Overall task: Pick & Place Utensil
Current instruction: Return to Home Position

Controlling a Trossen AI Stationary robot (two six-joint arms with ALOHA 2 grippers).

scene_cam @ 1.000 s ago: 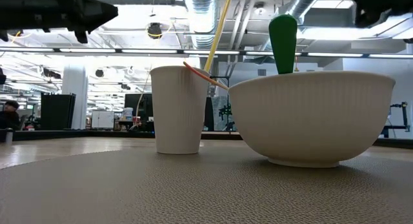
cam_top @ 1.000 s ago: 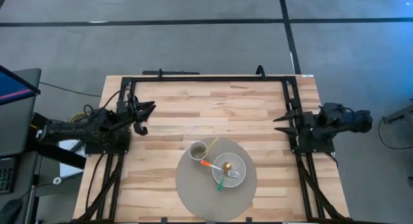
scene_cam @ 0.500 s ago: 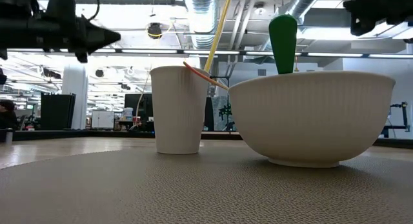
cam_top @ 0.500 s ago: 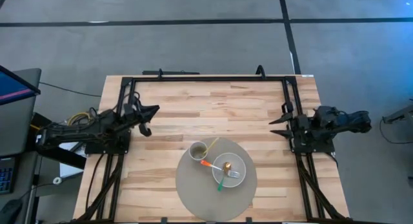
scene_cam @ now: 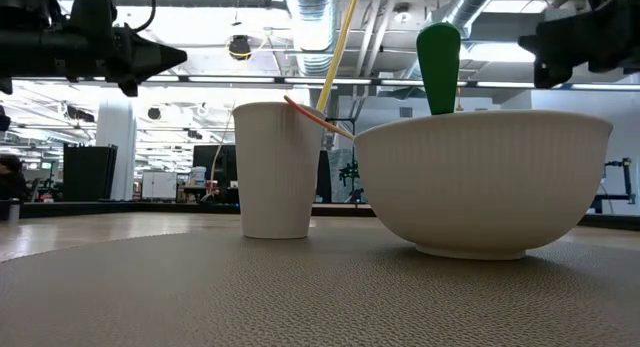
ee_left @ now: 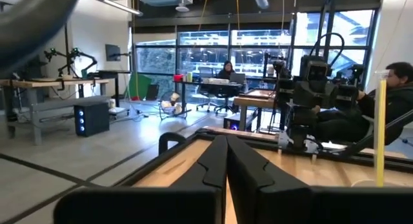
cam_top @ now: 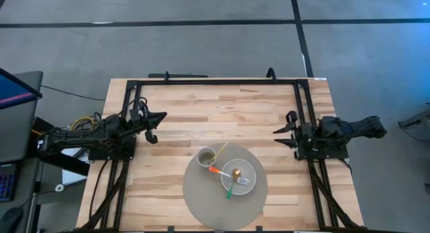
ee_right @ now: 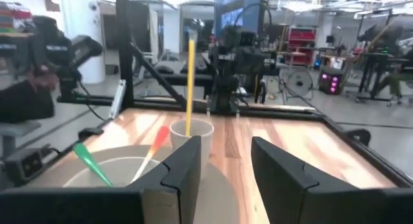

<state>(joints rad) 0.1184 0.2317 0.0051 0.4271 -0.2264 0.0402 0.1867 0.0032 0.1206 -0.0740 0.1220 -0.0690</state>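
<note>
With the yellow straw [cam_top: 219, 151] standing in the white cup [cam_top: 205, 156] beside the white bowl [cam_top: 249, 170] on the placemat [cam_top: 201, 199], well out in front of the left gripper [ee_left: 226, 141], fingers clenched, and the right gripper [ee_right: 224, 153], fingers spread and empty, only parking the arms seems left.

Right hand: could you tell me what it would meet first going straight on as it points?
The right hand would probably reach the left hand across the table, passing beside the cup; height is unclear.
</note>
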